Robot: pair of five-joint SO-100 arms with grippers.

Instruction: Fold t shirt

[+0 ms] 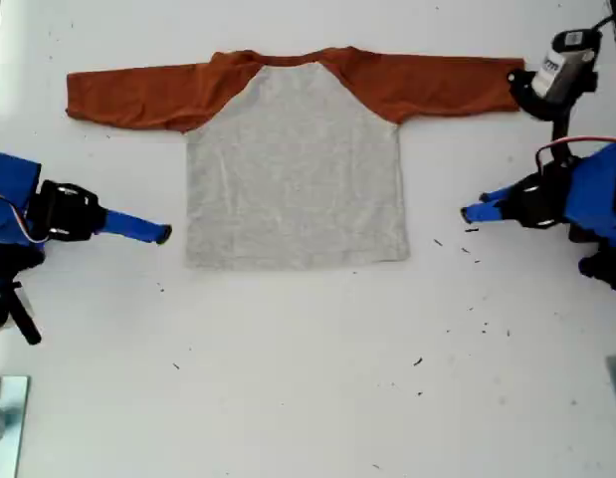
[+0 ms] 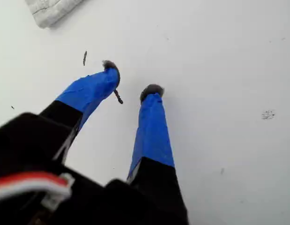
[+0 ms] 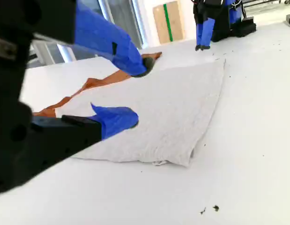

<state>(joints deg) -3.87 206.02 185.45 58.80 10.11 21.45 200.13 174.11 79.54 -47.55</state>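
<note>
You are looking at a white table (image 1: 288, 388) with the t shirt (image 1: 293, 169) spread flat on it, grey body open and both rust-orange sleeves stretched straight out. It lies between my two grippers, and neither one grips it.

My first gripper (image 2: 130, 79) comes in from the exterior view's right. Its two blue fingers are parted, with only bare table between them, so it is released and holds nothing. The t shirt sits ahead of its tips with a clear strip of table between. In the first wrist view only one grey hem corner shows, ahead of the fingers and off to one side. Small dark specks (image 2: 85, 57) dot the table around these fingertips.

My second gripper (image 3: 135, 93) comes in from the exterior view's left. Its jaws are part open and empty. The grey body lies just ahead of its tips, near the hem corner on that side. Beyond that the cloth runs on toward my first gripper, with one orange sleeve off to one side.

A white and black camera (image 1: 566, 65) stands just beyond the sleeve end, near my first gripper's arm.
</note>
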